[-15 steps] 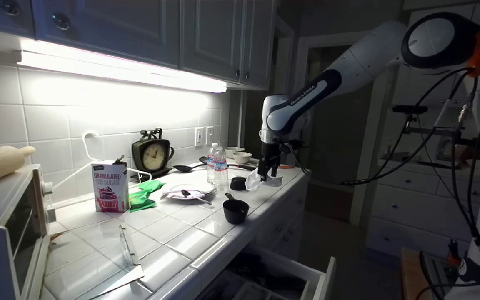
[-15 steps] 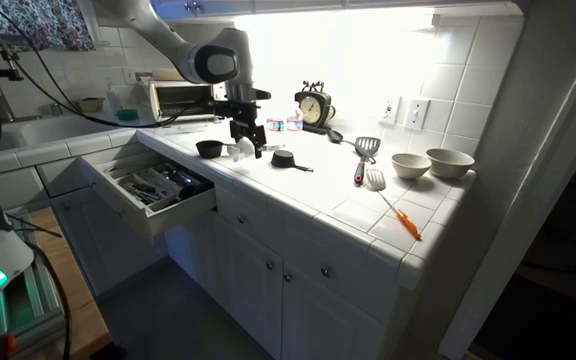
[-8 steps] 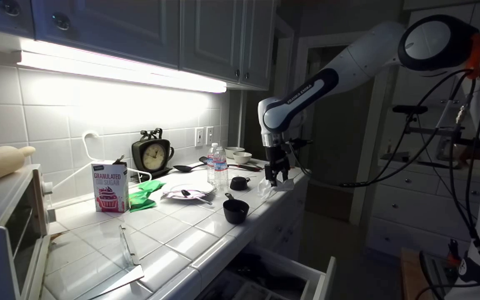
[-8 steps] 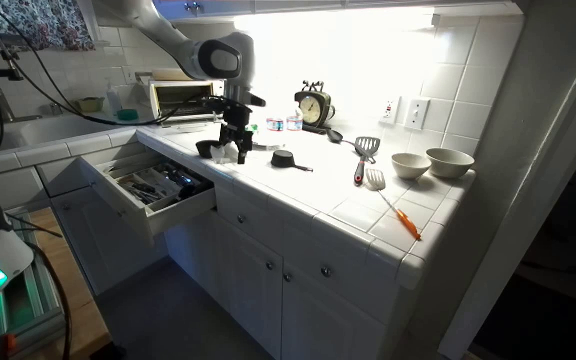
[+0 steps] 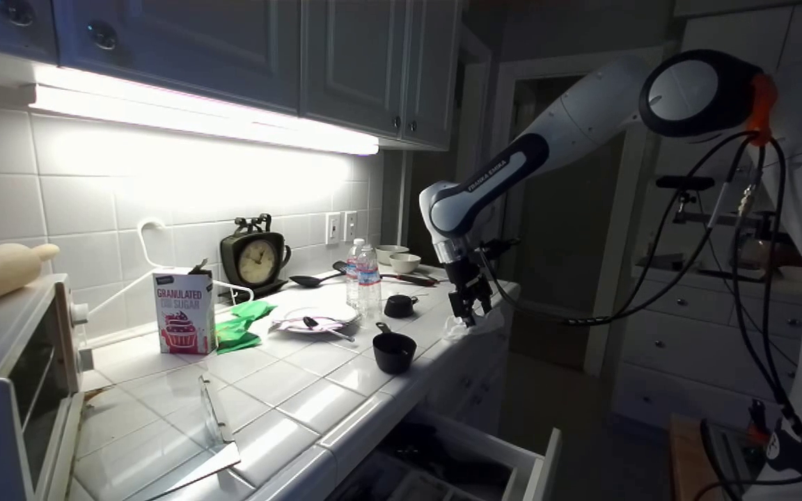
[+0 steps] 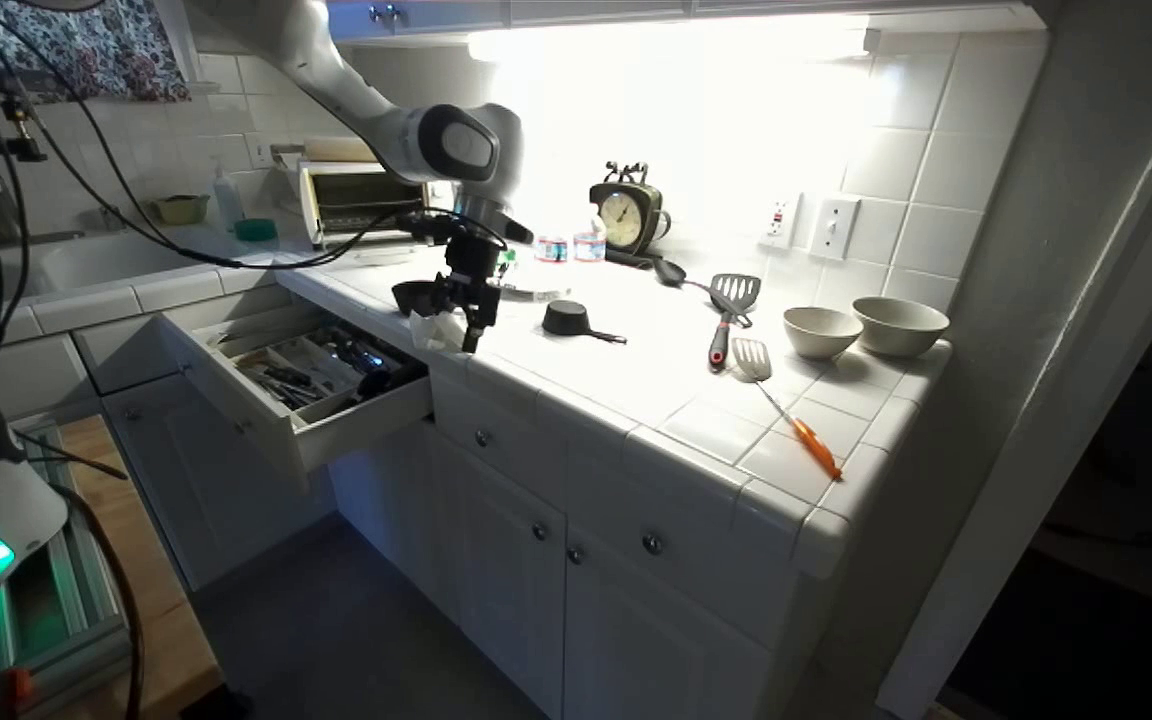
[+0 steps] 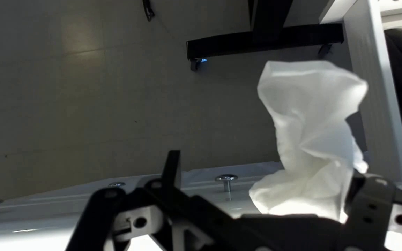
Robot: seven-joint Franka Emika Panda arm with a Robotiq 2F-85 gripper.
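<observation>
My gripper (image 7: 263, 167) stands open, its fingers wide apart, above the front edge of the counter. A crumpled white tissue (image 7: 309, 122) lies against the inner side of the right-hand finger in the wrist view, and the left-hand finger (image 7: 173, 167) is clear of it. In both exterior views the tissue (image 5: 491, 325) shows low beside the fingertips at the counter's edge; part of it is hidden behind the gripper (image 6: 458, 322). A black measuring cup (image 5: 394, 353) stands nearby, partly covered by the gripper in an exterior view. Another black cup (image 6: 565, 318) sits upside down.
An open drawer (image 6: 366, 428) with utensils juts out below the counter. Two water bottles (image 5: 368, 278), a plate (image 5: 314, 320), a sugar box (image 5: 185, 313) and a clock (image 6: 623, 215) stand farther back. Spatulas and two bowls (image 6: 896, 325) lie toward the counter's end.
My gripper has moved down and out toward the counter's front edge, tilting as it went. The tissue has shifted along with it. The jaws have stayed wide.
</observation>
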